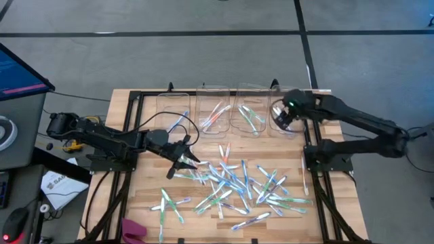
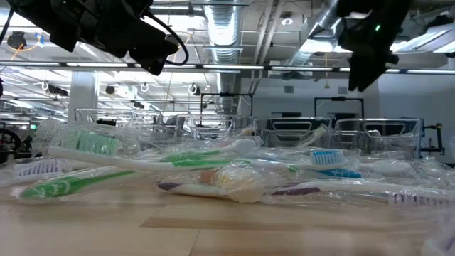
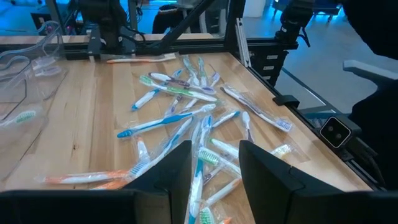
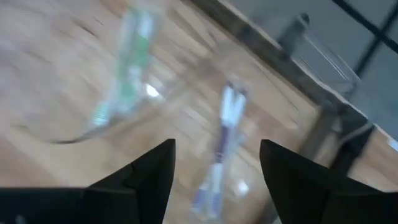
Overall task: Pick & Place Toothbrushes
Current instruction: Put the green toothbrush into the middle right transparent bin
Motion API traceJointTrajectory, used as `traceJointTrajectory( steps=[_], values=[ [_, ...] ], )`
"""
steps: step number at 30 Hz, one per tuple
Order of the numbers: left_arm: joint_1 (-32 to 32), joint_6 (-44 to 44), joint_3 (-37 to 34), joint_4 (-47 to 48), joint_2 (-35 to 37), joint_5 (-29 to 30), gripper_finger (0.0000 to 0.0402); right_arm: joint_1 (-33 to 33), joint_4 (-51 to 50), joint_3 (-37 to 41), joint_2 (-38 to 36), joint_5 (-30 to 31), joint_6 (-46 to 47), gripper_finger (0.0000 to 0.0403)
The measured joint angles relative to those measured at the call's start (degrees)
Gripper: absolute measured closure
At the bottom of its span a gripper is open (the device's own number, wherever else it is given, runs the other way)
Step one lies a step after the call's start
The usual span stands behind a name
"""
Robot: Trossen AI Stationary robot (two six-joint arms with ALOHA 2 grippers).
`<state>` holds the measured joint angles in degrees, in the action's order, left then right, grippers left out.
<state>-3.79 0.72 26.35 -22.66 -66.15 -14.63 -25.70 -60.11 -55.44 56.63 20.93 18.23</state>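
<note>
Many toothbrushes [image 1: 234, 186] in clear wrappers lie scattered flat on the middle and near part of the wooden table; the left wrist view shows them as a loose spread [image 3: 186, 118]. My left gripper [image 1: 188, 161] hovers open above the pile's left edge, nothing between its fingers [image 3: 214, 180]. My right gripper [image 1: 279, 116] is open over the rightmost clear bin [image 1: 288, 125] at the far edge. Under it two purple toothbrushes lie in the bin, apart from the fingers. Green toothbrushes [image 4: 130, 68] lie in the neighbouring bin.
Several clear bins [image 1: 213, 112] stand in a row along the far edge, some holding toothbrushes. One toothbrush [image 1: 304, 173] lies alone by the right rail. Black frame rails [image 1: 129, 135] border the table. A pink object [image 1: 133, 229] sits at the near left corner.
</note>
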Motion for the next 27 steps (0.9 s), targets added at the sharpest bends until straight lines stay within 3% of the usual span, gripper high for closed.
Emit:
traceJointTrajectory(
  steps=[10,12,20,27],
  values=[
    [0.0,-1.5,0.0,-0.8,0.0,0.0,0.0276,22.8,1.1,0.0,-13.1,-0.1,16.0,0.0177],
    [0.0,-1.6,0.0,-0.9,0.0,0.0,0.0276,27.8,6.6,0.4,-14.0,0.0,16.0,0.0177],
    [0.0,-1.5,0.0,-1.8,0.0,0.0,0.0276,49.8,40.7,2.5,-14.2,0.0,-6.0,0.0178],
    [0.0,-1.5,0.0,-1.9,0.0,0.0,0.0276,58.5,60.3,2.5,-8.7,0.1,-22.5,0.0178]
  ],
)
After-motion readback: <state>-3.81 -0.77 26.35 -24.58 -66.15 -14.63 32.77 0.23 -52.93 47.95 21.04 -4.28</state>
